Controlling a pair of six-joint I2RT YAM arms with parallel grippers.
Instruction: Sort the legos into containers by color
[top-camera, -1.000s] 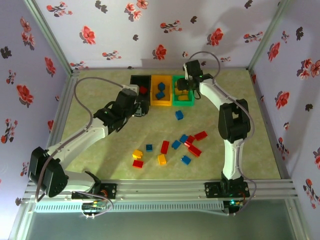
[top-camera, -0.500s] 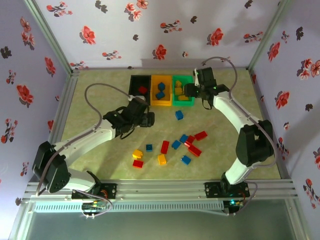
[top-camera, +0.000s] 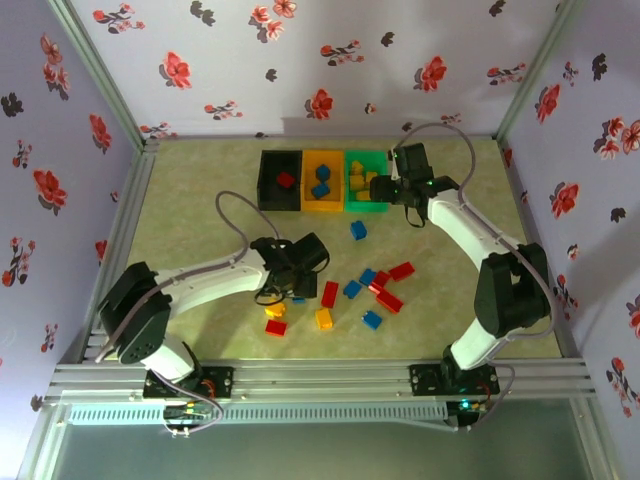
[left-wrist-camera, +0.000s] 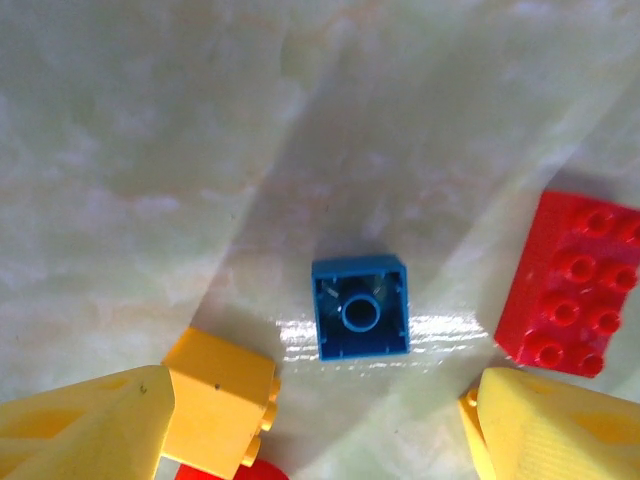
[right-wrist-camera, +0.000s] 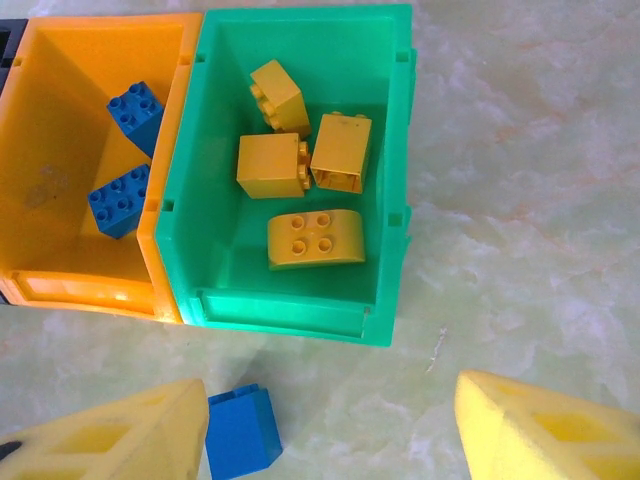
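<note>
Floral-papered walls (top-camera: 320, 60) close in a pale green marbled tabletop (top-camera: 200, 200). My right gripper (right-wrist-camera: 335, 420) hovers near the far edge, its yellow fingers spread apart and empty. My left gripper (left-wrist-camera: 320, 400) hangs low over mid-table, jaws likewise apart, clamped on nothing.

Along the far edge three small open plastic bins stand touching side by side: the black bin (top-camera: 266, 185), the orange bin (right-wrist-camera: 80, 290) and the green bin (right-wrist-camera: 290, 312), which is just ahead of my right fingers.

Scattered red, blue and yellow bricks (top-camera: 352, 289) lie mid-table. One red brick (top-camera: 285, 180) lies in the black bin, two blue bricks (right-wrist-camera: 120, 200) in the orange, four yellow bricks (right-wrist-camera: 270, 165) in the green. A loose blue brick (right-wrist-camera: 240, 430) sits just before the green bin.

Between my left fingers lies a small blue square brick (left-wrist-camera: 360, 320), hollow side up and untouched. A yellow brick (left-wrist-camera: 220, 400) lies right beside one finger, and a red rectangular brick (left-wrist-camera: 575, 300) is near the other.
</note>
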